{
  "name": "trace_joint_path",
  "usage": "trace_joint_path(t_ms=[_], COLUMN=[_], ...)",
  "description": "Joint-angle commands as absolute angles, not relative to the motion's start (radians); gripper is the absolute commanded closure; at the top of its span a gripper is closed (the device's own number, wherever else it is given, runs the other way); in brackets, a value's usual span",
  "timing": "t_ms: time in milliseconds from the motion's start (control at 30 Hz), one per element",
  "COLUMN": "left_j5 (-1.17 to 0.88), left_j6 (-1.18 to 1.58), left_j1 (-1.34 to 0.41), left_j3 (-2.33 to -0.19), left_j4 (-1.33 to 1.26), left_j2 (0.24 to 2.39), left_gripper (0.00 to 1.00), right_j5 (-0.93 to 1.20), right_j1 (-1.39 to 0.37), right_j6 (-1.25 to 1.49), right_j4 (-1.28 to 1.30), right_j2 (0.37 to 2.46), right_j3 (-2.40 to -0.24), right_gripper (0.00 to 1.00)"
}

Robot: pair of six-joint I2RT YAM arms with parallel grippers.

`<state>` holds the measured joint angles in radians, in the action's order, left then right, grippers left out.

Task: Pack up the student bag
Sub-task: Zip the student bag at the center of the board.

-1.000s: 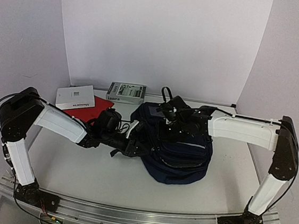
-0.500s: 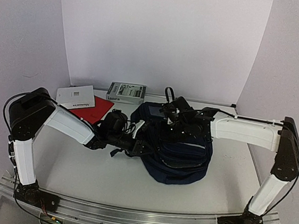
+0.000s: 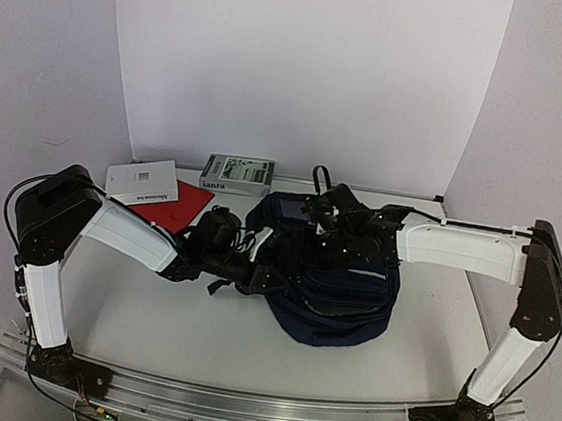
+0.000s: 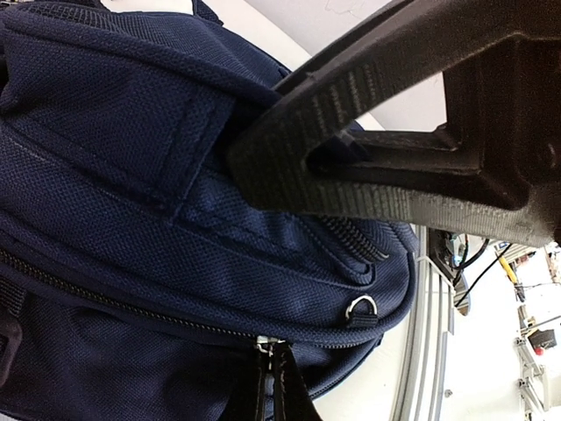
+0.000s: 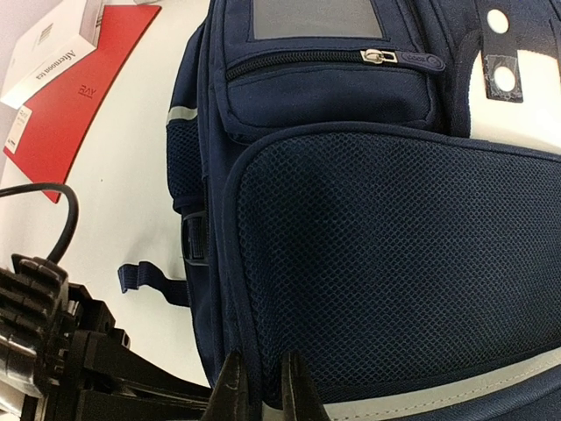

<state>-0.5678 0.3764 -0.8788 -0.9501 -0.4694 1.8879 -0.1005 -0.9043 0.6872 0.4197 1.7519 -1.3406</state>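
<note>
1. The student bag lies on the surface, between my two arms. Its navy mesh panel and a closed zip pocket face my right wrist camera.
2. My left end effector is at the bag's left edge. Both fingers show in the wrist view, nearly together, their tips at a zip pull on the bag. I cannot tell whether it holds anything.
3. My right end effector is over the bag's far top. Its fingers are nearly together, tips at the bag's edge near the white stripe. I cannot tell whether fabric is pinched.
4. To the bag's left lie a red folder and a white booklet. A grey box lies beyond the bag.
</note>
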Motion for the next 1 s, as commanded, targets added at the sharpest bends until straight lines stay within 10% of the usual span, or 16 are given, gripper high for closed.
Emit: trace_joint_path(t_ms=[0, 733, 967], left_j5=[-0.613, -0.585, -0.484], left_j6=[0.39, 0.748, 0.808], left_j1=[-0.9, -0.969, -0.944], left_j3=[-0.98, -0.848, -0.85], left_j4=[-0.398, -0.63, -0.475], left_j2=[1.801, 1.777, 1.744], left_gripper=[1.0, 1.0, 1.0], right_j5=[-0.181, -0.147, -0.13], right_j1=[-0.896, -0.896, -0.9], right_j6=[0.74, 0.81, 0.793], right_j4=[0.272, -0.082, -0.028], right_j2=[1.708, 1.843, 1.682], right_j3=[-1.356, -1.318, -1.162], right_gripper=[1.0, 1.0, 0.46])
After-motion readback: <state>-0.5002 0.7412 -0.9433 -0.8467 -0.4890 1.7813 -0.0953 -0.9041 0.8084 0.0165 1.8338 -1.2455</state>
